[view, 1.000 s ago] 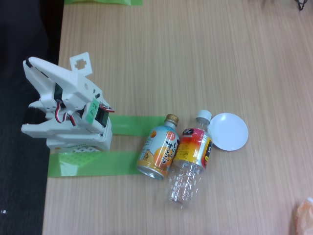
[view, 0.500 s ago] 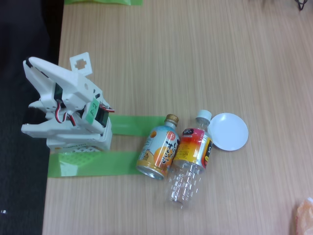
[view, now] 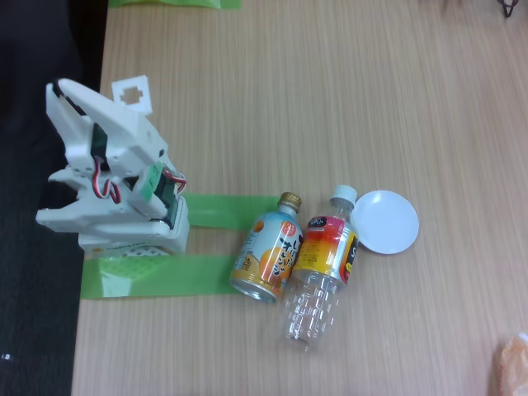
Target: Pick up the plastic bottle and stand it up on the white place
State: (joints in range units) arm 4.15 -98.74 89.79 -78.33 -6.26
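The plastic bottle (view: pixel 322 266) lies on its side on the wooden table, clear and ribbed, with a red-orange-yellow label. Its white cap (view: pixel 343 195) points up and to the right and sits against the left edge of the white place (view: pixel 388 221), a small round dish. My white arm (view: pixel 111 186) is folded over its base at the table's left edge, far left of the bottle. The gripper (view: pixel 132 93) reaches up from that fold, and its jaws cannot be made out from this angle. Nothing is held.
An orange-and-blue can (view: pixel 268 247) with a gold cap lies on its side, touching the bottle's left flank. Green tape strips (view: pixel 165 276) run from the arm's base toward the can. The table's left edge (view: pixel 97 99) drops to dark floor. A pale orange thing (view: pixel 513 363) sits at the bottom right corner.
The arm's upper part has shifted slightly up. The bottle, can and dish have not moved.
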